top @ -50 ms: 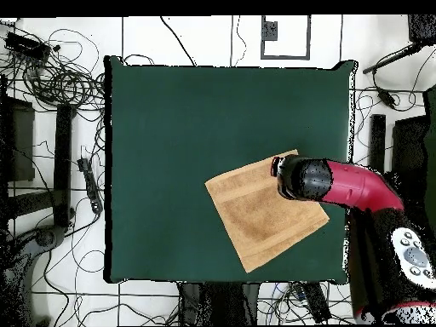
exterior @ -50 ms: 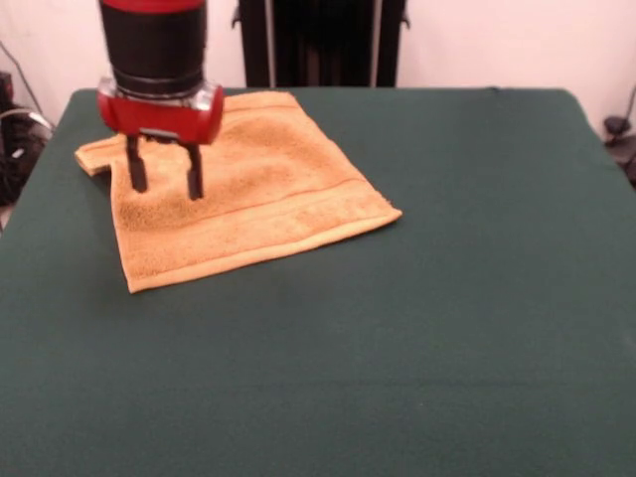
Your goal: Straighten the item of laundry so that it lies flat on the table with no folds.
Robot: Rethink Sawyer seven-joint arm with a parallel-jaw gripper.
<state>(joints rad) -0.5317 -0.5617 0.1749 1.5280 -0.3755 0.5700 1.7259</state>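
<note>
The item of laundry [exterior @ -50 ms: 248,189], a yellow-orange terry towel, lies spread on the green table [exterior @ -50 ms: 397,328] at the far left in the front view. Its far-left corner [exterior @ -50 ms: 91,154] sticks out as a small folded tab. My gripper [exterior @ -50 ms: 165,174] hangs over that left part with both dark fingers apart and nothing between them; the tips stand well above the cloth. From overhead, the towel [top @ -50 ms: 255,217] sits near the table's right side, and the arm's head [top @ -50 ms: 305,179] covers its upper right corner and hides the fingers.
A woven band [exterior @ -50 ms: 298,204] runs across the towel near its front edge. Cables and stands [top @ -50 ms: 60,85] lie on the floor around the table. The arm [top @ -50 ms: 366,192] reaches in from the right in the overhead view.
</note>
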